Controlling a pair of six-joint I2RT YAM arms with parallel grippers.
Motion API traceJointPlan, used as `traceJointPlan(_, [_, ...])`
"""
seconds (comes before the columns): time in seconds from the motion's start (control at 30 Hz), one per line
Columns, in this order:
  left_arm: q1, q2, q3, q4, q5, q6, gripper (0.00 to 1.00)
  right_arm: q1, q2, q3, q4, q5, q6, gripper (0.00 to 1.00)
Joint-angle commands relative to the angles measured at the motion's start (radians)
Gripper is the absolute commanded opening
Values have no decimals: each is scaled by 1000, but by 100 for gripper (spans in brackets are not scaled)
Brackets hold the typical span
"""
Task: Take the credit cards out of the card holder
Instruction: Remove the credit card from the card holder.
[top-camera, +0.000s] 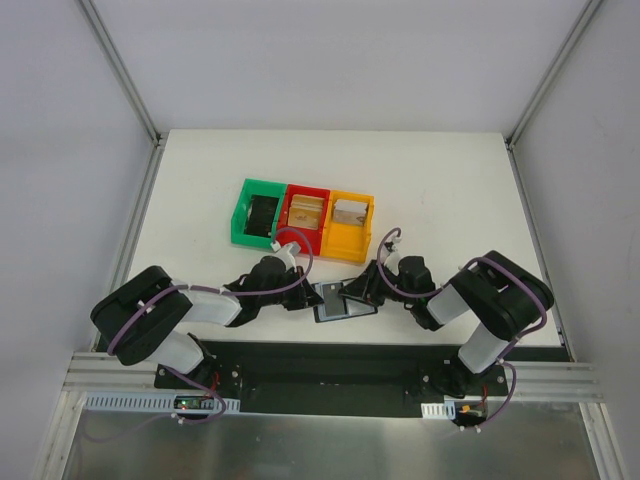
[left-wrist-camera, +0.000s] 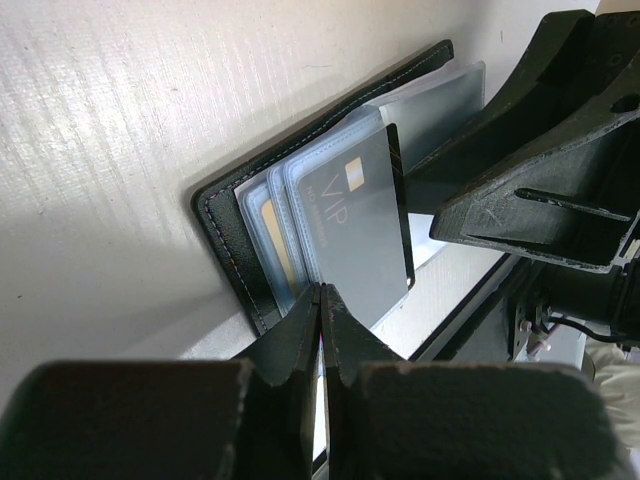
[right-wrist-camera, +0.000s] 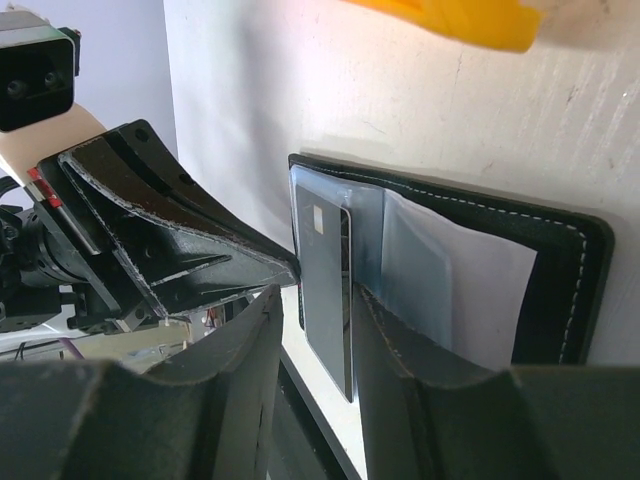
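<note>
Right wrist view shows a grey credit card (right-wrist-camera: 322, 250) jutting from the open card holder (right-wrist-camera: 557, 300) on the table (right-wrist-camera: 400, 90), straight between the spread fingers of the right gripper (right-wrist-camera: 320, 295), its long axis across that gripper's line of reach. The left gripper (left-wrist-camera: 320, 292), pressed together with nothing seen in it, sets its tips against the holder's edge just beside the card, so the right arm looks best placed to close and draw it out.

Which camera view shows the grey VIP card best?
Left wrist: the grey VIP card faces that camera, so its lettering and chip are readable. Right wrist shows it at a steep angle, lettering unreadable; top external shows only a tiny grey patch.
</note>
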Motion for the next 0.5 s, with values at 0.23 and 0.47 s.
traceJointPlan(0.23, [-25, 34, 1, -78, -34, 14, 0, 17, 6, 36, -8, -78, -34, 36])
traceJointPlan(0.47, [-23, 29, 1, -95, -57, 27, 0, 17, -18, 25, -52, -107, -68, 36])
